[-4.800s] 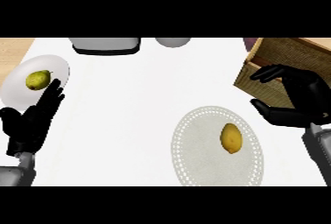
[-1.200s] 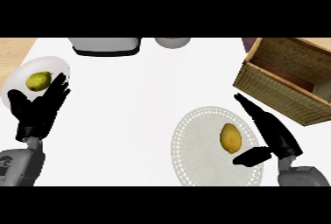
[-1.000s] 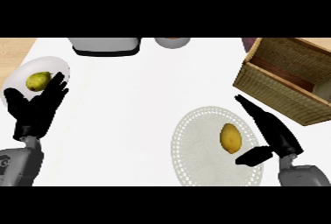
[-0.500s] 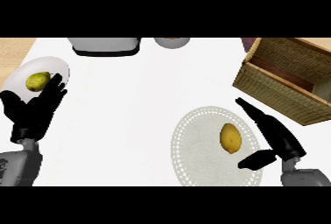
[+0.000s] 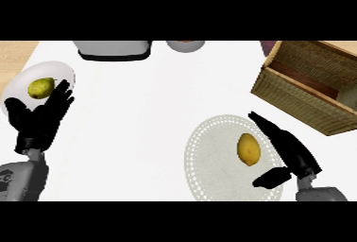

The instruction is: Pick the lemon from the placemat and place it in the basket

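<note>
Yellow lemon (image 5: 249, 149) on placemat (image 5: 209, 165); right hand (image 5: 289, 151) fingers spread beside; basket (image 5: 310, 85) near.

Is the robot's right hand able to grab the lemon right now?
Probably yes. The right hand is open just beside the lemon on the placemat, and nothing lies between them.

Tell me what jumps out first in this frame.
The lemon lies mid-placemat at lower right, with the open right hand beside it, not touching. The wicker basket sits tilted at upper right. At far left, the left hand rests by a plate holding a pear.
</note>
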